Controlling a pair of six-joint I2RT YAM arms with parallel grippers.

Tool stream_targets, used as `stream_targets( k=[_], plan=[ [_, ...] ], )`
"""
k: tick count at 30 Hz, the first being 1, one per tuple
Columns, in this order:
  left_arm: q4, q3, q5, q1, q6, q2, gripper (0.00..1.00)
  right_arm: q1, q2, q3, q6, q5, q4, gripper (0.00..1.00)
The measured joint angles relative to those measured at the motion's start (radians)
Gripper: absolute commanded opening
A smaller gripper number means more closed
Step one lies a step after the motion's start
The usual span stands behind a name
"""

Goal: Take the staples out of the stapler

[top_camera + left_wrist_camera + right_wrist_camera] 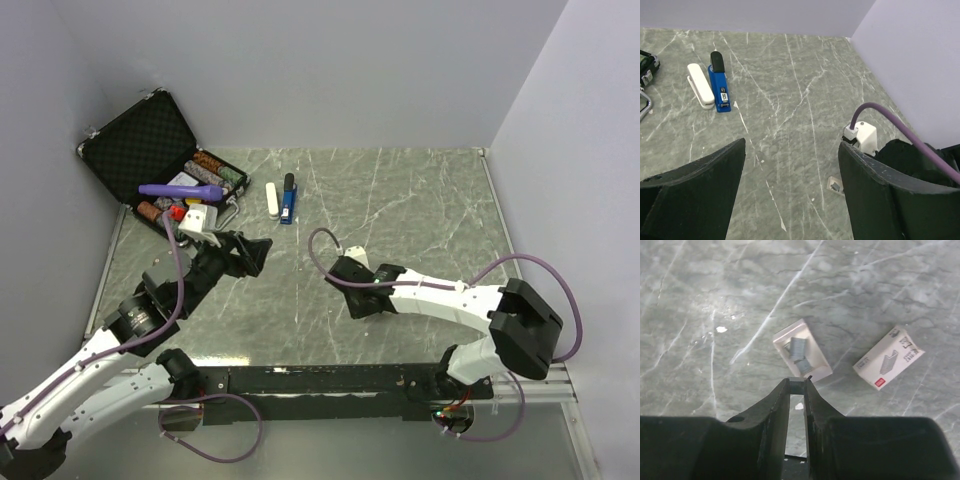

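Two tools, left tool (pixel 791 150) spread wide, right tool (pixel 797 381) pinching an indistinct grey strip (pixel 797 386), stapler (pixel 720 86) well apart

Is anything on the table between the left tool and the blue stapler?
Nothing visible: only bare table lies between the left tool and the stapler. The white bar lies beside the stapler, not in front.
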Motion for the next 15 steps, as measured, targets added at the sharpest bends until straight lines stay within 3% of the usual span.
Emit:
stream_targets(
  k=[15],
  plan=[
    [0.0,0.0,0.003,0.0,0.0,0.013,0.8,-0.05,-0.018,-0.05,0.009,-0.012,0.011,0.27]
  ],
)
